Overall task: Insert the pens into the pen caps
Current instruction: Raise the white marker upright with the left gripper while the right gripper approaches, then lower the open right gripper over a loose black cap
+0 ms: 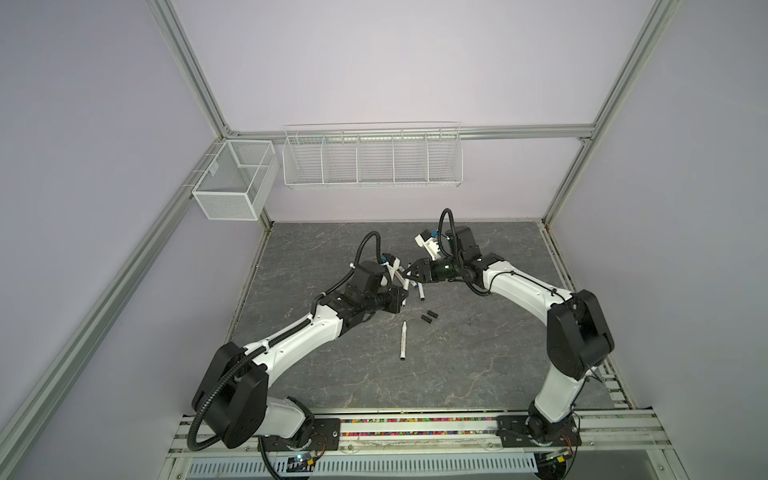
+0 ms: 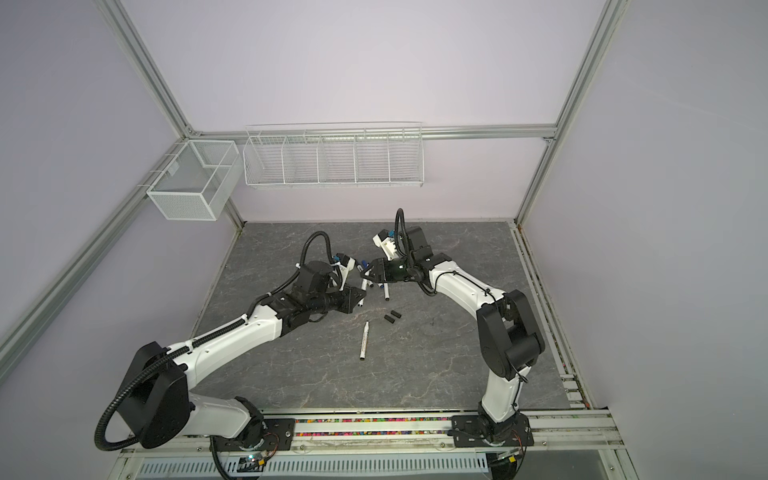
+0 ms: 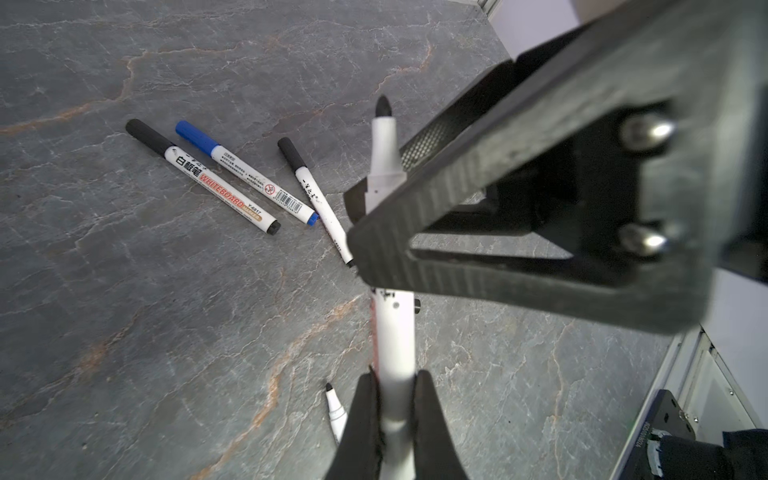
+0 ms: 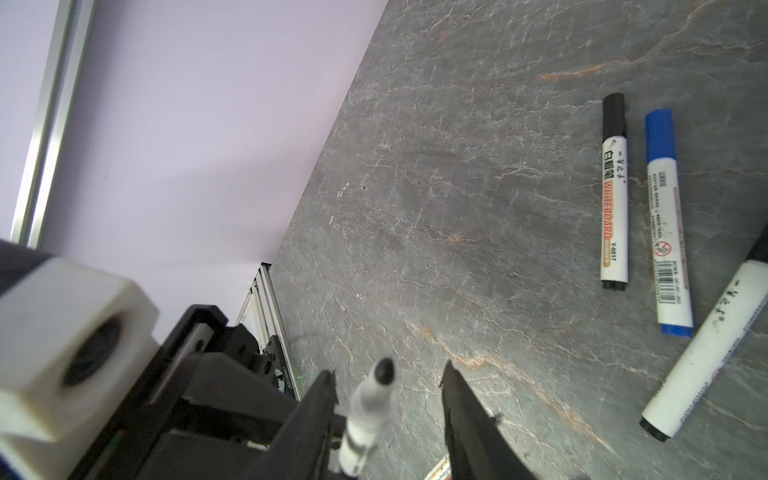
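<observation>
Low in the left wrist view is my left claw (image 3: 397, 380). It is pressed tight on the barrel of a bare-nibbed pen (image 3: 384, 141), nib pointing away from the wrist. My right claw (image 4: 388, 370) stands spread, a finger on either side of that nib end with gaps showing. It carries no cap.

Judgement: this is a hand-over or a straightening of the pen, not the capping itself. To do it well:
- Close the right claw on the white collar, never on the black nib.
- Release the left pinch only once the right is firm.
- Keep the pen's axis straight, no twisting.

Loose on the table (image 1: 478, 365) are one cap (image 1: 432, 313) just beside the other cap (image 1: 425, 319), with a second bare pen (image 1: 403, 340) near them. Already capped and lying under the claws are a black-capped pen (image 3: 216, 187), a blue-capped pen (image 3: 249, 174) and a third capped pen (image 3: 320, 203).

Room: both claws hang over mid-table, well apart from its edges and the back wall (image 1: 395, 199). There is open slab to the front and right. The risk lies below, where a low sweep would nudge the capped pens.
</observation>
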Motion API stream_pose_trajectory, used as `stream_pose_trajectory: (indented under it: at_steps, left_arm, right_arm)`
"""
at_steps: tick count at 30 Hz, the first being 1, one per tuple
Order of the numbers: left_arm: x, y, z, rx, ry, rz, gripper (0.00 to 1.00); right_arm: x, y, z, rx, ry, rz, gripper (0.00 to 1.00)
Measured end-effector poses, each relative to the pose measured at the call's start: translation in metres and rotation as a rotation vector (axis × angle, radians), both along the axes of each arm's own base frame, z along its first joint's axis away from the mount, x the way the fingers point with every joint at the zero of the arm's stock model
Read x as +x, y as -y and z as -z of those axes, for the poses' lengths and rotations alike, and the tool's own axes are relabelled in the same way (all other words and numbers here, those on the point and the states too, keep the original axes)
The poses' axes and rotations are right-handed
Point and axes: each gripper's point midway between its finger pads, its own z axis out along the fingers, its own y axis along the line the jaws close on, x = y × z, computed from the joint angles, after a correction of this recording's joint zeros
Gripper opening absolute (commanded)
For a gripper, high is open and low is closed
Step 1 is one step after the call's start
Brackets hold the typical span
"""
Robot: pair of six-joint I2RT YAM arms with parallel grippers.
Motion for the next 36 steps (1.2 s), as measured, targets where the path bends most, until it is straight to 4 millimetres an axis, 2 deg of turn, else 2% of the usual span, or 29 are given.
stream_pose_trajectory:
  at_steps: [3, 5, 9, 10, 12, 20, 23, 27, 28, 32, 34, 36]
  left_arm:
    - [-0.001, -0.002, 0.001, 0.002, 0.000, -0.003, 0.00]
    - [-0.001, -0.002, 0.003, 0.003, -0.001, -0.004, 0.00]
    - [0.000, -0.002, 0.003, -0.002, -0.005, -0.015, 0.29]
    - [0.000, -0.002, 0.003, -0.005, -0.006, -0.019, 0.33]
    - [0.001, -0.002, 0.001, -0.008, 0.001, -0.021, 0.34]
    - [0.006, 0.002, 0.016, 0.010, -0.020, -0.021, 0.30]
    - [0.008, 0.003, 0.017, 0.008, -0.020, -0.021, 0.26]
    - [0.008, 0.007, 0.013, -0.009, -0.010, -0.007, 0.05]
    - [0.008, 0.008, 0.012, -0.011, -0.007, -0.007, 0.00]
    - [0.007, 0.009, 0.011, -0.015, -0.008, -0.008, 0.00]
    - [0.006, 0.008, 0.012, -0.011, -0.011, -0.009, 0.00]
    - [0.004, 0.008, 0.015, -0.004, -0.019, -0.007, 0.00]
  right_arm:
    - [-0.002, -0.005, -0.002, 0.021, -0.011, -0.011, 0.22]
    - [-0.004, -0.009, -0.005, 0.036, -0.020, -0.020, 0.19]
    - [-0.006, -0.012, -0.009, 0.054, -0.019, -0.033, 0.17]
    - [-0.006, -0.011, -0.009, 0.054, -0.019, -0.032, 0.17]
    - [-0.006, -0.011, -0.009, 0.053, -0.020, -0.030, 0.16]
    - [-0.005, -0.011, -0.009, 0.053, -0.019, -0.029, 0.15]
    - [-0.005, -0.011, -0.009, 0.053, -0.019, -0.028, 0.15]
    - [-0.004, -0.010, -0.009, 0.054, -0.019, -0.025, 0.15]
    - [-0.003, -0.009, -0.009, 0.053, -0.019, -0.022, 0.18]
    - [-0.002, -0.001, -0.002, 0.025, -0.017, 0.000, 0.45]
    - [-0.003, 0.006, 0.005, -0.021, -0.009, 0.021, 0.52]
    - [-0.006, 0.012, 0.011, -0.080, 0.012, 0.041, 0.53]
